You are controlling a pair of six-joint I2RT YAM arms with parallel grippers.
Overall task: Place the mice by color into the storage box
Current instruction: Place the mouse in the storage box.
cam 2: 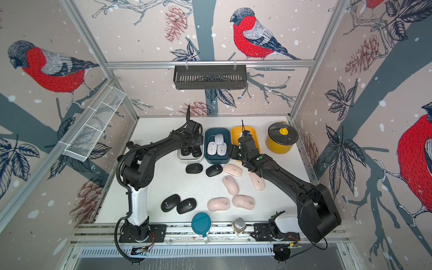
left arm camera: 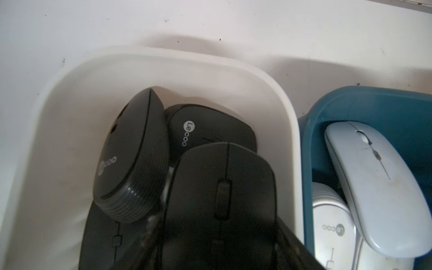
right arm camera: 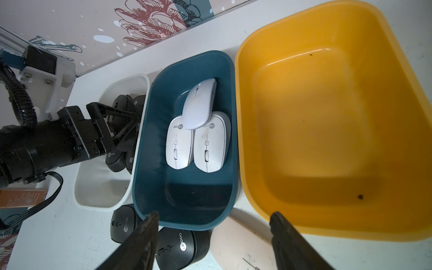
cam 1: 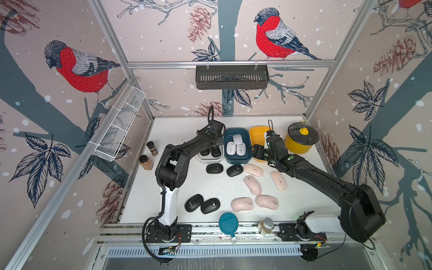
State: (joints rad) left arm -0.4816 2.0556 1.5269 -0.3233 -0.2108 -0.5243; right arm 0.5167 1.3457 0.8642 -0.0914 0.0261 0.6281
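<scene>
My left gripper (cam 1: pixel 211 146) reaches down into the white box (left arm camera: pixel 287 131), which holds several black mice (left arm camera: pixel 133 154). One black mouse (left arm camera: pixel 222 187) lies between its jaws, and the dark hides whether they press on it. Three white mice (right arm camera: pixel 198 131) lie in the blue box (cam 1: pixel 237 161). The yellow box (right arm camera: pixel 327 117) is bare. My right gripper (right arm camera: pixel 215 216) hangs open over the near ends of the blue and yellow boxes, holding nothing. On the table lie several black mice (cam 1: pixel 214 168) and several pink mice (cam 1: pixel 252 185).
A yellow pot with a lid (cam 1: pixel 301 138) stands at the back right. Two spice jars (cam 1: pixel 152 148) stand at the left. A teal lid (cam 1: pixel 228 223) and a glass jar (cam 1: pixel 266 225) sit at the front rail. A wire basket (cam 1: pixel 119 131) hangs on the left wall.
</scene>
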